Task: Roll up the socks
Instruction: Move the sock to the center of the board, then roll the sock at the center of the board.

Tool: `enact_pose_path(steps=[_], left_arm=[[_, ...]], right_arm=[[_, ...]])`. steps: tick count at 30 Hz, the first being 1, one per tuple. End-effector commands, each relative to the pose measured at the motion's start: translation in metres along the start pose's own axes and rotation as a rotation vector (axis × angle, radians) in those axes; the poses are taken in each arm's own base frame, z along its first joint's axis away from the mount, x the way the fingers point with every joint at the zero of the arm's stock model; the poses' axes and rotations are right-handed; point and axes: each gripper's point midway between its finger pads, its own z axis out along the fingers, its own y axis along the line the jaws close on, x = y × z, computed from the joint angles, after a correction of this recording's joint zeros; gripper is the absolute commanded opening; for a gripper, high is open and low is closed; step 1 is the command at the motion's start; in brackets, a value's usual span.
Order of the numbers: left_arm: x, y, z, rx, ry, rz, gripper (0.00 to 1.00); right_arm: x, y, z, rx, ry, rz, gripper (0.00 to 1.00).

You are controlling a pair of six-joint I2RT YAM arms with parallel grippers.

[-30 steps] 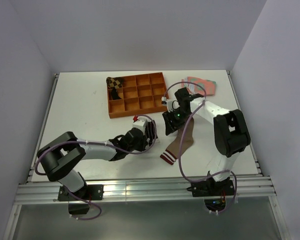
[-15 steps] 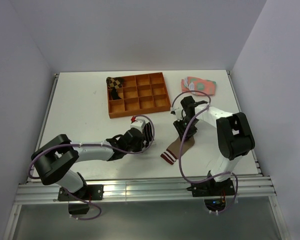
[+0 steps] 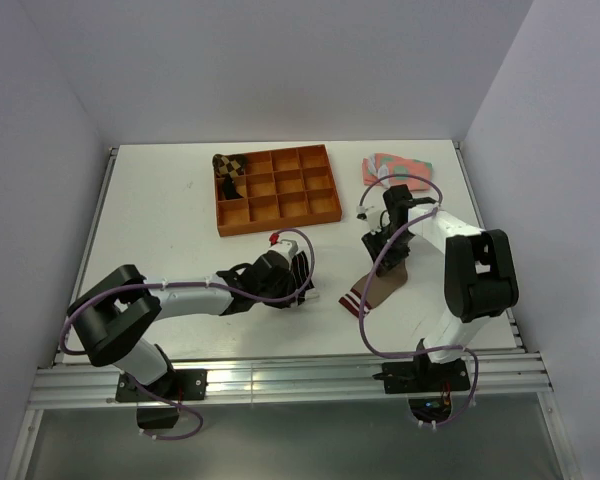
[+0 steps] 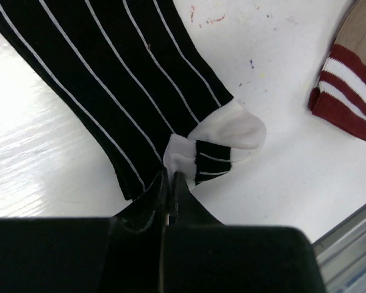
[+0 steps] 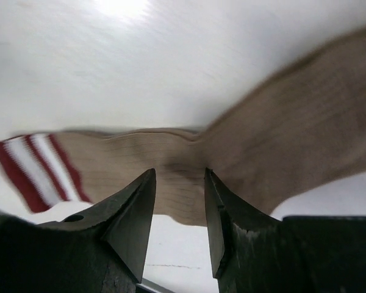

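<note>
On the desk point(image 3: 160, 200), nearside of the orange tray point(image 3: 277, 188), the tan sock point(image 3: 385, 288) lies rightward, the right claw point(image 5: 175, 178) part open over its middle. The black sock point(image 4: 110, 79) lies directly nearside, the left claw point(image 4: 169, 177) clamped beside its white end. Lay both flat and overlapped, then roll tightly.

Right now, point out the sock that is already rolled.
The brown checkered sock in the orange tray's far left corner; the black striped sock, tan sock and pink-and-green socks are unrolled.
</note>
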Motion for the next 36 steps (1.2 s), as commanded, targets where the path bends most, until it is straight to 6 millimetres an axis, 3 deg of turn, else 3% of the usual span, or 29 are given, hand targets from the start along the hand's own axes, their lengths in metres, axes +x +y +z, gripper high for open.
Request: enact_pose_path(steps=[1, 9, 15, 19, 24, 27, 36], left_arm=[[0.013, -0.008, 0.002, 0.027, 0.116, -0.052, 0.0], [0.021, -0.012, 0.008, 0.083, 0.272, -0.215, 0.0], [0.026, 0.001, 0.014, 0.088, 0.341, -0.3, 0.0], [0.032, 0.005, 0.015, 0.096, 0.391, -0.332, 0.0], [0.031, 0.011, 0.02, 0.102, 0.418, -0.368, 0.0], [0.032, 0.013, 0.022, 0.104, 0.433, -0.379, 0.0], [0.032, 0.015, 0.024, 0.116, 0.451, -0.394, 0.0]], right_arm=[[-0.038, 0.026, -0.029, -0.101, -0.187, -0.16, 0.45], [-0.073, 0.072, -0.059, -0.227, -0.457, -0.354, 0.45], [-0.071, 0.096, -0.075, -0.235, -0.632, -0.535, 0.45], [-0.054, 0.118, -0.064, -0.162, -0.673, -0.68, 0.47], [-0.045, 0.166, -0.056, -0.143, -0.715, -0.876, 0.5], [-0.043, 0.177, -0.049, -0.123, -0.715, -0.939, 0.54], [-0.037, 0.203, -0.018, 0.014, -0.71, -1.171, 0.54]])
